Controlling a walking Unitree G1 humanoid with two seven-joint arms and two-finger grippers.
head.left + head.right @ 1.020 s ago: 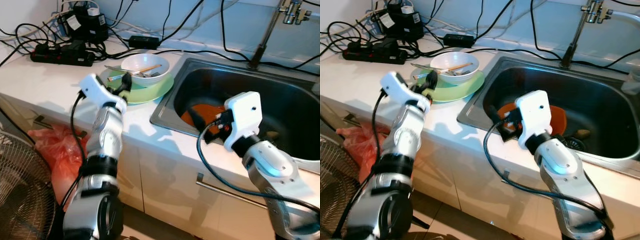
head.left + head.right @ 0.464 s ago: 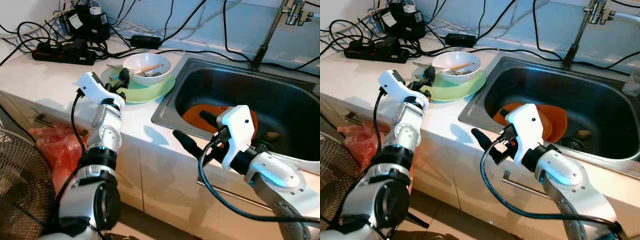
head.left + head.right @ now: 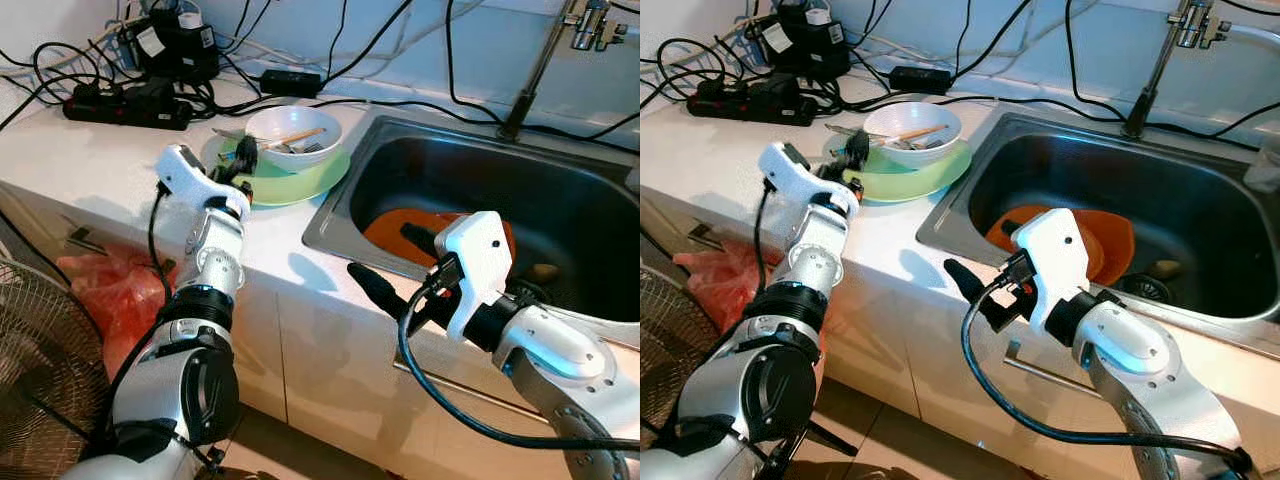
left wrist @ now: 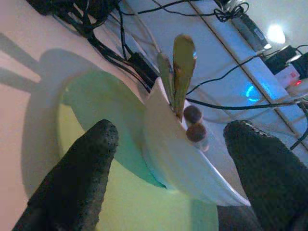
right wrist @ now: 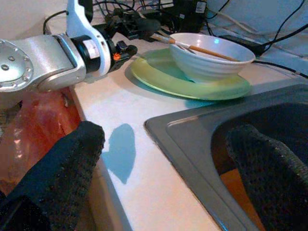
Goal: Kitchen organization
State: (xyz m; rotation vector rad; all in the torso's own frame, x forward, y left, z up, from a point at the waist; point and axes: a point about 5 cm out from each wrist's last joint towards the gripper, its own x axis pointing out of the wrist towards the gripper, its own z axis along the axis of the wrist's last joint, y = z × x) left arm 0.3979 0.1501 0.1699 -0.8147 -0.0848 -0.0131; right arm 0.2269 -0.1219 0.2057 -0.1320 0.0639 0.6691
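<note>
**Two grippers spread wide, dishes waiting beside the sink**

Two sets of black fingers held apart, neither grasping anything. Left gripper poised at the near rim of the green plate on the white countertop, fingers splayed either side of the white bowl that sits on the plate. Chopsticks and metal cutlery lying across the bowl, handles jutting over its edge. Right gripper hovering over the front lip of the steel sink, released, with an orange plate lying in the basin beyond it.

Likely step: taking hold of the chopsticks and cutlery by their handles. Best done by closing on the utensils' handles, not the bowl's wall, and lifting level to keep chopsticks from sliding off. Worth minding: power strip and tangled cables just behind the stack, close enough to snag.
</note>
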